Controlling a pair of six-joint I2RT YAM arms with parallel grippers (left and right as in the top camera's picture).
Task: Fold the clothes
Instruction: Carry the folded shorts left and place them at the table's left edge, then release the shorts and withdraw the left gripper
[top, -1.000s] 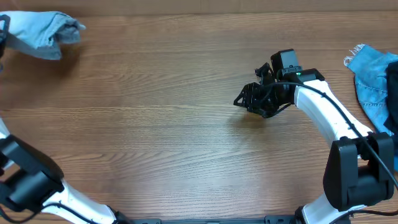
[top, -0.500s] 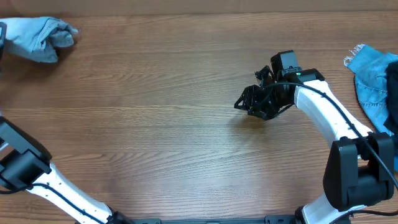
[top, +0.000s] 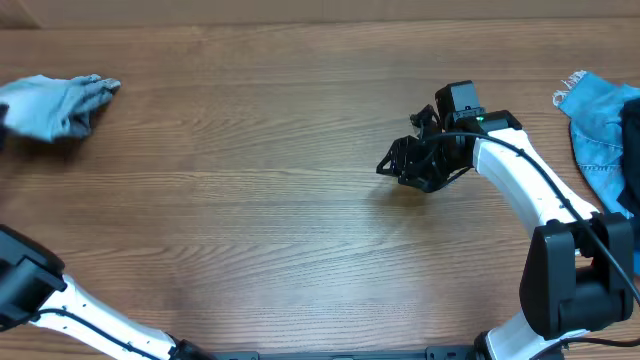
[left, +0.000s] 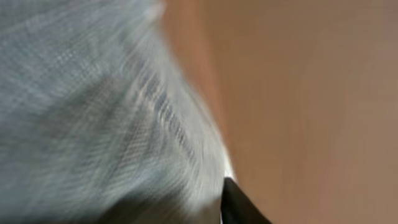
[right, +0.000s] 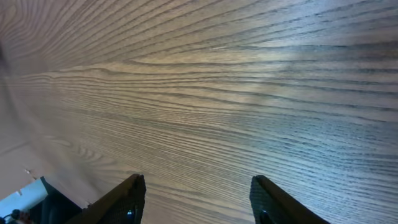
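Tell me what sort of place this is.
Probably a robotics workbench: a left arm and right arm stand at a wood-grain table, with a pale denim garment and a blue denim garment near its edges.

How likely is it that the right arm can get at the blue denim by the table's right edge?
Probably yes. The right gripper is open and empty, only bare table lies between it and the blue denim, near that arm's base. It points away, so it must swing back.

Even soft light; left wrist denim (left: 87, 106) motion-blurred; overhead sharp.
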